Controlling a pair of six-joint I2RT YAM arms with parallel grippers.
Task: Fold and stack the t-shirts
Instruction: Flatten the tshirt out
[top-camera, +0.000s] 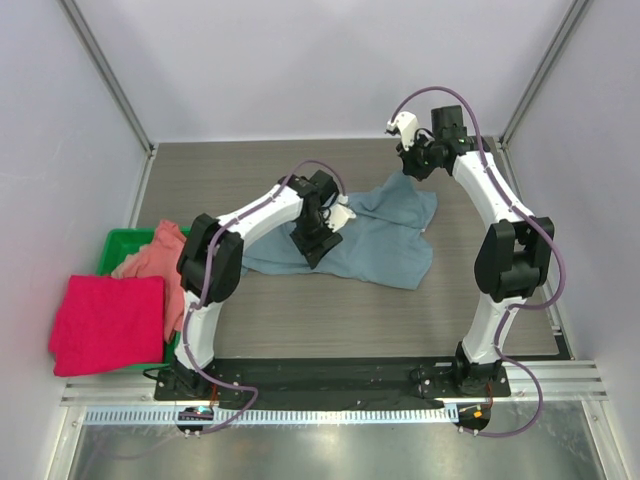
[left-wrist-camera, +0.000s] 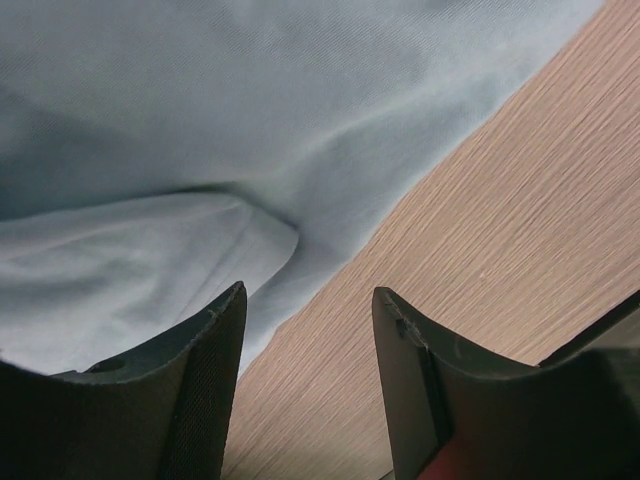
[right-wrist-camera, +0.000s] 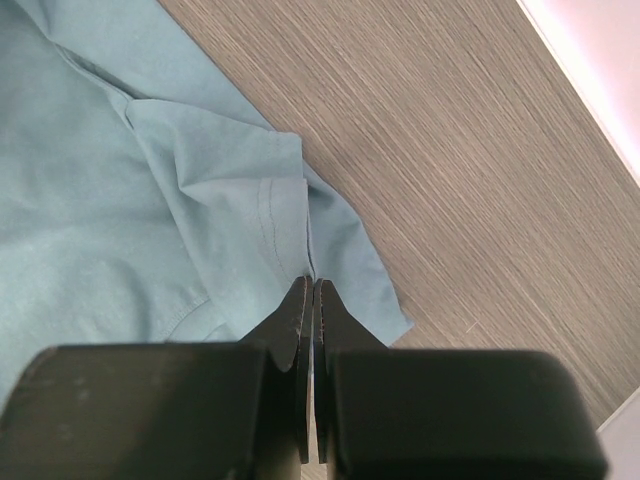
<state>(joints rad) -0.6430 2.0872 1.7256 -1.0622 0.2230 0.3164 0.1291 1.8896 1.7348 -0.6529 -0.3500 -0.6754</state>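
Observation:
The slate-blue t-shirt lies spread and rumpled in the middle of the table. My left gripper is open just above its left part. In the left wrist view its fingers straddle the shirt's edge and bare wood, and hold nothing. My right gripper is shut at the shirt's far corner. In the right wrist view its tips pinch a raised fold of the shirt; cloth runs up into the jaws. The salmon-pink t-shirt is bunched in the bin. The crimson-pink t-shirt lies folded over the bin's near end.
A green plastic bin stands at the table's left edge. Metal frame posts and white walls close in the table on the left, right and back. Bare wood lies between the shirt and the arm bases.

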